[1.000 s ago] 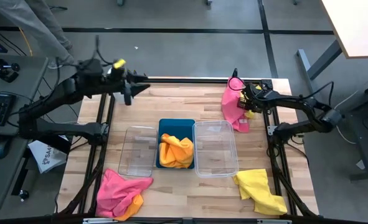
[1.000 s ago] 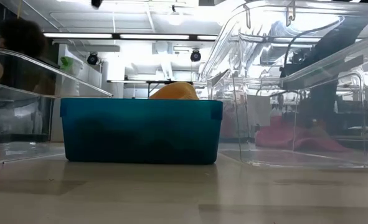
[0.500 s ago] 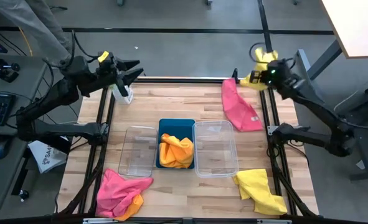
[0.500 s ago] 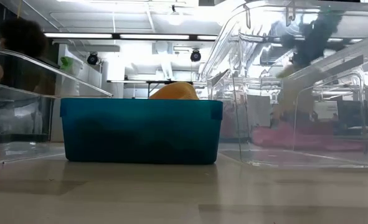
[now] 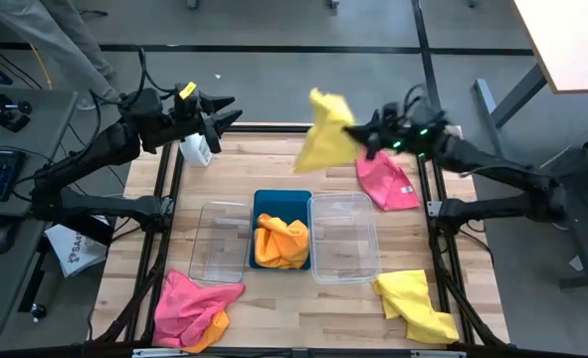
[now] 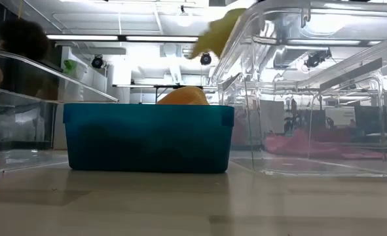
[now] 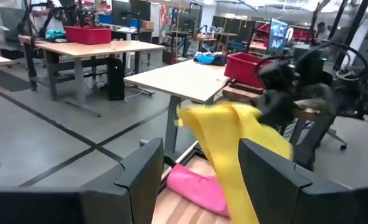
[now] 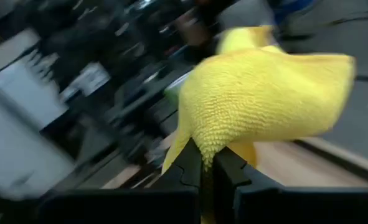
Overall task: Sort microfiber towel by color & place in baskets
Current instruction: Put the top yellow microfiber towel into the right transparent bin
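Near edge, left: crumpled pink microfiber towel with an orange cloth tucked under it [image 5: 196, 310], soft nap, lying loose on the wooden slat table [image 5: 274, 318], unsorted.
Near edge, right: rumpled yellow microfiber towel [image 5: 415, 306] on the table just beside the right-hand bin, unsorted.
Middle row: three shallow rectangular plastic baskets side by side. Clear left basket [image 5: 220, 242] shows nothing inside. Blue centre basket [image 5: 281, 204] holds a heaped orange microfiber towel [image 5: 282, 243]. Clear right basket [image 5: 345, 237] shows nothing inside; rigid, glossy walls in the low view.
Far right of table: flat-lying pink microfiber towel [image 5: 385, 180], apart from the baskets.
Carried item: limp yellow microfiber towel [image 5: 323, 131], looped pile plain in the right wrist view, hanging and flaring in the air beyond the far ends of the blue and right baskets.
Right gripper [image 5: 369, 138]: fingers pinched tight on one edge of that carried yellow towel, arm reaching across from the right.
Left gripper [image 5: 214, 112]: fingers spread apart, holding nothing, raised over the far left corner beside a white spray bottle [image 5: 196, 149].
Step in hand: judged to be transport of a yellow cloth toward a basket; orange alone is sorted so far.
Next move, judged: bring the cloth over a clear basket, lower so the trailing fabric clears the rim, then let go.
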